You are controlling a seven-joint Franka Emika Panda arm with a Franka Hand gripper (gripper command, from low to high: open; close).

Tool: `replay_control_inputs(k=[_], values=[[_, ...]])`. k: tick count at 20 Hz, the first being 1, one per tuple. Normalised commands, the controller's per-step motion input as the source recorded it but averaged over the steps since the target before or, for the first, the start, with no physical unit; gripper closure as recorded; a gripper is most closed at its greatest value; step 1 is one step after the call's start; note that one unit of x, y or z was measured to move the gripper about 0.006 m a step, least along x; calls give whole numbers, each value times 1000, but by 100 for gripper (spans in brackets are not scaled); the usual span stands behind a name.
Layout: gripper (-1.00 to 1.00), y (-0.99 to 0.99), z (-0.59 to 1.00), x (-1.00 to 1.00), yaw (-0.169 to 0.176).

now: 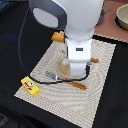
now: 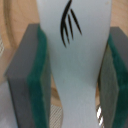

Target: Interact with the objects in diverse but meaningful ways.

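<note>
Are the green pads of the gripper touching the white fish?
Touching. In the wrist view, the green pads press against both sides of the white fish, with no gap visible on either side. The exterior view hides this behind the arm.

one yellow box (image 1: 30, 86); one bread loaf (image 1: 58, 36); one fish (image 2: 75, 55); one plate (image 1: 64, 70)

Arm (image 1: 75, 30) over plate (image 1: 64, 70); yellow box (image 1: 30, 86) apart

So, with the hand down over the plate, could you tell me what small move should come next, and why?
Probably opening the gripper to let go: the white fish sits between both green pads, seemingly gripped, and the hand is low over the tan plate, with cutlery close beside.
</note>
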Motion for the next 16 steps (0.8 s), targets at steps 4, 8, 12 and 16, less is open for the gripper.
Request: replay_control_inputs(k=[4, 8, 12, 16], values=[[-100, 271, 126, -81, 21], [-100, 207, 292, -296, 35], [-100, -114, 397, -633, 0], [-100, -483, 64, -819, -13]])
